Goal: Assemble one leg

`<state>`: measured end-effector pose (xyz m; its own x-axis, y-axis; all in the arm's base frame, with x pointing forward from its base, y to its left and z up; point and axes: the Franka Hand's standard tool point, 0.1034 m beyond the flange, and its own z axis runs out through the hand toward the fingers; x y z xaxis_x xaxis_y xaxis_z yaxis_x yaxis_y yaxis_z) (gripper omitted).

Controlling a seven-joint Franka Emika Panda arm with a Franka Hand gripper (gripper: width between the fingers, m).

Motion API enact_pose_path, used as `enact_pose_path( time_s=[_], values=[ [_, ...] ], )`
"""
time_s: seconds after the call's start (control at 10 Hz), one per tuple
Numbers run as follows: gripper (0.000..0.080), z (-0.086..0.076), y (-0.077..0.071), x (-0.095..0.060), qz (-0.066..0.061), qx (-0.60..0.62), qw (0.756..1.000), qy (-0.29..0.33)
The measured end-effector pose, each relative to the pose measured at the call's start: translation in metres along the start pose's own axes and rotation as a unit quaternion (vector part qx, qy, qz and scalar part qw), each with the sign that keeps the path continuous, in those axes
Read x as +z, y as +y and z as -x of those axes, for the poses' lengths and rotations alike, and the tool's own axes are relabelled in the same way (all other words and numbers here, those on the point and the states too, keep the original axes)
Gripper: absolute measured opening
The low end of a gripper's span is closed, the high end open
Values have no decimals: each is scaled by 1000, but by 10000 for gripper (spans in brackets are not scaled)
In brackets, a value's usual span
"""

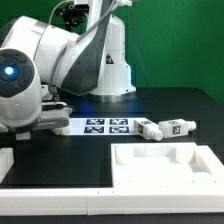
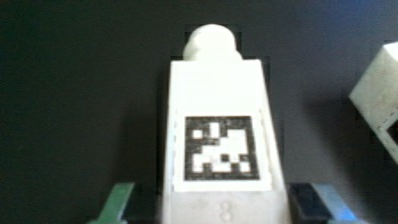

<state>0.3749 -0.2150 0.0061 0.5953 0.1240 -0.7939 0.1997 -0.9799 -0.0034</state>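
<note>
1. In the exterior view the arm (image 1: 45,70) fills the exterior view's left. Its bulky wrist covers most of the gripper and of what lies under it, so no finger shows there.
2. In the wrist view only the tips of the gripper (image 2: 224,192) show. Its two fingers, the left greenish and the right dark bluish, are cut off by the frame edge. They are spread, one on each side of the leg (image 2: 217,110). A thin dark gap seems to part each finger from the leg's flank, but the picture is soft and a light touch cannot be ruled out.
3. The leg lies lengthwise on the black table (image 2: 71,90) between the fingers. Its square tag (image 2: 222,148) faces the camera, and its rounded tip (image 2: 214,42) points away from the gripper.
4. A white piece (image 2: 377,100) is cut off at the wrist picture's edge. It is near the leg but apart from it, and what it is cannot be told.
5. In the exterior view the marker board (image 1: 105,125) lies just to the right of the arm's wrist. Past its right end lie a second leg (image 1: 150,128) and a third leg (image 1: 181,127), both on their sides and close together.
6. A large white panel (image 1: 165,165) sits at the near right, nearer than those two legs. A white slab (image 1: 8,165) is cut off at the near left.
7. Count: two whole legs and the tip of another in the exterior view, one in the wrist view, one marker board, one panel and two fingers.
</note>
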Motion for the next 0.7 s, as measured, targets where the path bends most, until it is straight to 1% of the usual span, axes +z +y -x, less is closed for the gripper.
enact_pose_path(
  time_s=[0.1,0.2,0.3,0.4,0.5,0.6,0.7],
  values=[
    [285,0,0,0,0,0,1000,0],
    [285,1,-2,-3,-1,-1,1000,-4],
    [285,4,-12,-29,-8,-5,1000,-10],
    [285,4,-29,-64,-25,-7,1000,1],
    [285,2,-46,-97,-30,-4,999,24],
    [285,5,-59,-122,-15,-10,999,42],
    [285,7,-60,-122,-10,-12,999,47]
  ],
)
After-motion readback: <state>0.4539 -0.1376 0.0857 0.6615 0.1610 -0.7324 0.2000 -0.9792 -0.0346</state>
